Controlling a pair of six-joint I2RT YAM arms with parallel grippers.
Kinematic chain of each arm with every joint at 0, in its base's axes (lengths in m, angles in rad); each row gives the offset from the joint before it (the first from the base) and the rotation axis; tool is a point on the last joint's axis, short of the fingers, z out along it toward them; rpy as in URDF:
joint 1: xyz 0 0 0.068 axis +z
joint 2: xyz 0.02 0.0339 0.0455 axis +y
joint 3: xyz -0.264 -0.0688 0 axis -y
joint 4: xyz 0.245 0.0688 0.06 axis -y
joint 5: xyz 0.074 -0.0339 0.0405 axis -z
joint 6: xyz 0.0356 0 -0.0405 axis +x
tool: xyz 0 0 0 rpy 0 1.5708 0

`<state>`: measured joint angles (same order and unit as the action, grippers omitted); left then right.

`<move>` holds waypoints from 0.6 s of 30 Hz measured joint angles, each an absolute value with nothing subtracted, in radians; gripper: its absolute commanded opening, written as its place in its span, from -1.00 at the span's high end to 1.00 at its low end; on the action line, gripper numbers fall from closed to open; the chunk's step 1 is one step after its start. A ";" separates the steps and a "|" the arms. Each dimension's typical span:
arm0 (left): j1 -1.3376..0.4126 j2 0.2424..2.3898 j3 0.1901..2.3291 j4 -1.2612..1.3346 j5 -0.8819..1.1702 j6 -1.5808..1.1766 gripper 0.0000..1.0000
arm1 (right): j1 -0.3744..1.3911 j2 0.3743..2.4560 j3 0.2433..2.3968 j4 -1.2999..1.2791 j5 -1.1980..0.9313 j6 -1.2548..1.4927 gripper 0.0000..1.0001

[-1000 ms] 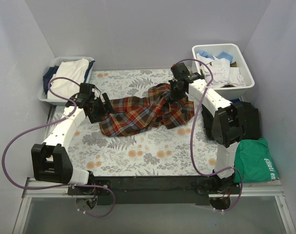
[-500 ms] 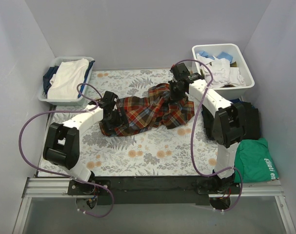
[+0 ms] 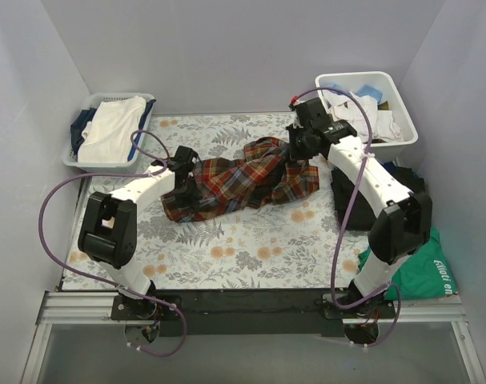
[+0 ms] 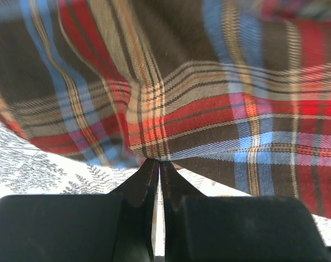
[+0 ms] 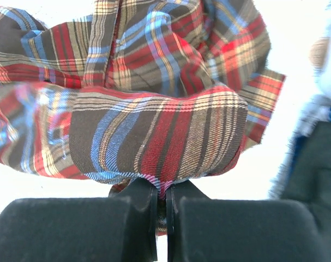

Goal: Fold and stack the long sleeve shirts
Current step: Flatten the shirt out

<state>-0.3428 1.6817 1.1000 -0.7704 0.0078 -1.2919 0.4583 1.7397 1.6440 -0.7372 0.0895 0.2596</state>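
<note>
Nearest, at the right, a green garment [image 3: 423, 268] lies just beside a black folded pile [image 3: 347, 210]. Farther in, the plaid flannel shirt [image 3: 243, 182] lies crumpled across the middle of the floral counter [image 3: 226, 248], stretched from left to right. The left tool [image 3: 186, 190] is pressed together on the shirt's left end, pinching a fold of plaid that drapes above its tips in the wrist view. The right tool [image 3: 301, 148] is likewise clamped on a bunched fold at the shirt's far right part. Beyond, a far-left basket [image 3: 78, 156] holds white and dark cloth. A far-right basket [image 3: 403, 132] holds white and blue pieces.
</note>
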 measured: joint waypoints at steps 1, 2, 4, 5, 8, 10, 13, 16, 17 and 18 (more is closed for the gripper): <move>-0.343 1.681 1.127 -0.780 -0.003 -1.288 1.00 | 0.458 1.715 1.635 -0.739 0.099 0.252 0.97; -0.343 1.681 1.156 -0.787 -0.015 -1.283 1.00 | 0.458 1.689 1.626 -0.738 0.108 0.244 0.97; -0.343 1.673 1.215 -0.799 -0.039 -1.274 1.00 | 0.458 1.633 1.606 -0.736 0.130 0.222 0.97; -0.343 1.665 1.249 -0.809 -0.053 -1.267 1.00 | 0.458 1.602 1.597 -0.735 0.136 0.208 0.97; -0.343 1.625 1.346 -0.829 -0.094 -1.246 1.00 | 0.458 1.507 1.566 -0.723 0.151 0.171 0.97; -0.343 1.590 1.411 -0.834 -0.121 -1.228 1.00 | 0.458 1.439 1.551 -0.709 0.154 0.146 0.97; -0.343 1.520 1.479 -0.832 -0.156 -1.199 1.00 | 0.458 1.350 1.546 -0.674 0.152 0.111 0.97; -0.343 1.440 1.542 -0.825 -0.187 -1.169 1.00 | 0.458 1.271 1.546 -0.631 0.134 0.078 0.97; -0.343 1.414 1.558 -0.816 -0.196 -1.158 1.00 | 0.458 1.246 1.546 -0.616 0.123 0.068 0.97; -0.343 1.389 1.571 -0.807 -0.203 -1.145 1.00 | 0.458 1.224 1.546 -0.601 0.109 0.058 0.97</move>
